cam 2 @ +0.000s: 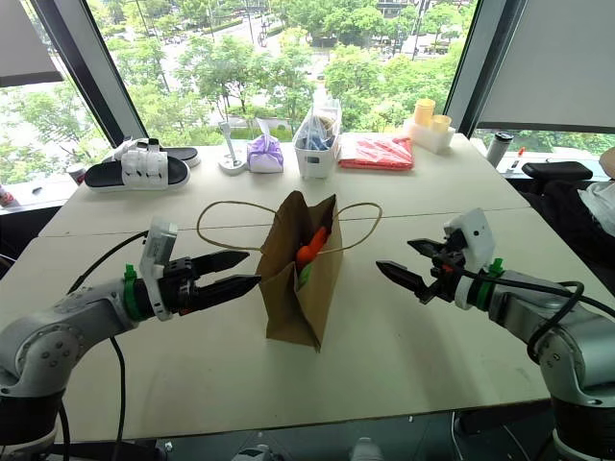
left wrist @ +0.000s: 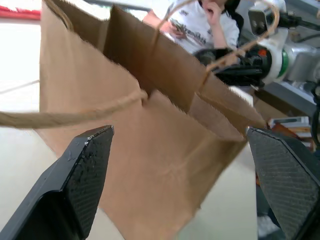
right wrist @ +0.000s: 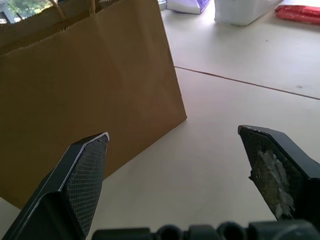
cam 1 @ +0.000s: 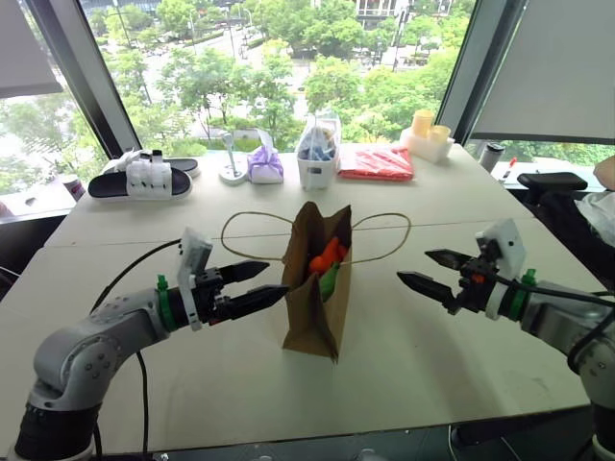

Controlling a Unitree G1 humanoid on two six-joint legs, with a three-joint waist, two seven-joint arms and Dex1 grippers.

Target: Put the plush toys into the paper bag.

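Observation:
The brown paper bag (cam 1: pixel 312 307) stands upright mid-table, its thin handles looped out to both sides. Inside its open top sit the plush toys: the orange one (cam 1: pixel 325 257) on top and the green one (cam 1: pixel 330 280) just below. My left gripper (cam 1: pixel 261 286) hovers open at the bag's left side, fingertips close to the paper, holding nothing. My right gripper (cam 1: pixel 423 270) is open and empty, a short way to the right of the bag. The left wrist view shows the bag (left wrist: pixel 165 150) (right wrist: pixel 85 95) between open fingers.
Along the table's far edge lie a black-and-white sandal (cam 1: pixel 142 180), a purple tied pouch (cam 1: pixel 265 164), a clear bag with blue contents (cam 1: pixel 318 152), a red packet (cam 1: pixel 376 161) and yellow cups (cam 1: pixel 429 130). A person (left wrist: pixel 197 25) sits beyond the table's right side.

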